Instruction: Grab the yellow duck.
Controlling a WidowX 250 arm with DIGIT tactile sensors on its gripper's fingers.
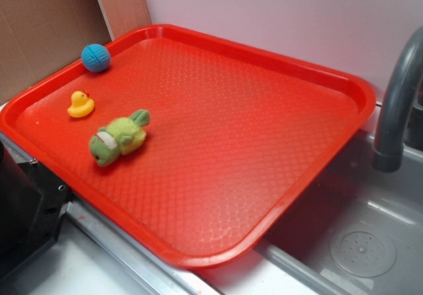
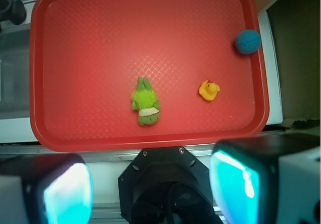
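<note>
Small glossy yellow rubber duck (image 1: 80, 104) (image 2: 208, 90) upright near one short raised rim of the textured red plastic tray (image 1: 264, 143) (image 2: 100, 43), green plush toy (image 1: 119, 138) (image 2: 145, 101) just beside, blue knitted ball (image 1: 96, 57) (image 2: 248, 41) against the corner rim, broad bare tray beyond; gripper (image 2: 150, 184) well above, jaws wide apart, holding nothing.

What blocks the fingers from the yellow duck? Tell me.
Nothing visible. The gripper is open, high above the tray; the yellow duck sits alone, clear of the green plush and blue ball.
</note>
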